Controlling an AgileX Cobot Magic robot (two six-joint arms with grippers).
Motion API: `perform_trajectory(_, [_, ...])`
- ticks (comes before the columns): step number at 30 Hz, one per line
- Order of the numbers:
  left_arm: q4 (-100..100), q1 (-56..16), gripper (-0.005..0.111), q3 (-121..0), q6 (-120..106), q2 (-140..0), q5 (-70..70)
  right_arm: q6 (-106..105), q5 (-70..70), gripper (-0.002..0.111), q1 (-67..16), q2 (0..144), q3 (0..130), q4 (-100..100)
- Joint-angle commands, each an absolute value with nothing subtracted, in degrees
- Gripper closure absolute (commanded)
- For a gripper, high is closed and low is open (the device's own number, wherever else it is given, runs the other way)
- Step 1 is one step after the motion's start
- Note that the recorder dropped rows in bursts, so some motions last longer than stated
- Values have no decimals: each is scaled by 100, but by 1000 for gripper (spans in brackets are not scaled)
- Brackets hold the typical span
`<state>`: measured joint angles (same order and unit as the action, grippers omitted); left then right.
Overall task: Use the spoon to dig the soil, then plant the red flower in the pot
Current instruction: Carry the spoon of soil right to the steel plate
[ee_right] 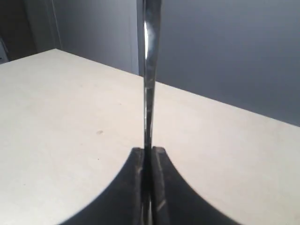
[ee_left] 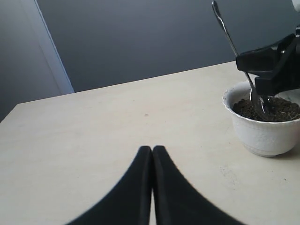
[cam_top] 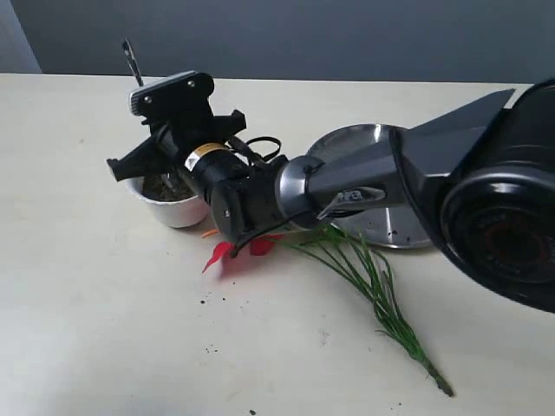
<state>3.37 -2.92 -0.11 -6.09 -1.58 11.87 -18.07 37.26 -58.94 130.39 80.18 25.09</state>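
Exterior view: the right arm [cam_top: 364, 186] reaches across the cream table [cam_top: 95, 329] from 3 o'clock toward 10 o'clock, its bulky housing hiding the right side of the scene and part of the steel plate [cam_top: 390, 227] behind it. The right gripper [cam_top: 165, 169] hangs over the small white pot [cam_top: 176, 208], covering most of the pot's mouth; a little of the dark soil [cam_top: 159, 187] shows beneath it. The spoon [cam_top: 132, 62] sticks up out of the gripper, handle tip toward 11 o'clock. Just at 4 o'clock of the pot lies the red flower [cam_top: 232, 251], flat on the table, partly under the wrist; its green stems [cam_top: 373, 282] run off toward 4 o'clock. Dark crumbs [cam_top: 208, 348] dot the table at 6 o'clock of the flower.

Left wrist view: the left gripper [ee_left: 152, 152] has its fingers pressed together with nothing between them, over bare table. The pot [ee_left: 262, 133] stands well apart from it, with its scalloped rim, filled with soil [ee_left: 281, 108]. The spoon [ee_left: 232, 44] stands steeply in it, bowl touching the soil, handle gripped by the right gripper's black fingers [ee_left: 265, 61], which block the far rim.

Right wrist view: the right gripper [ee_right: 147, 157] is pinching the spoon's handle [ee_right: 149, 84], which rises straight up the middle. The pot is hidden from here.
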Motion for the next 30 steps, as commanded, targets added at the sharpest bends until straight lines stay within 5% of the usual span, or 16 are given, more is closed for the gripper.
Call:
perform_trajectory(1, [312,-301,106,0,-581,-134,1153,-1843,3670,109,-5869,13041,8030,2528])
perform_trajectory(11, [312,-301,106,0,-581,-134,1153,-2275,3538,109,-5842,12208,8030,2954])
perform_trajectory(20, [312,-301,106,0,-581,-134,1153,-3087,-414,109,-4600,11095,8030,4320])
perform_trajectory(30, [312,-301,106,0,-581,-134,1153,-1601,-2793,109,-2860,10776,8233,2212])
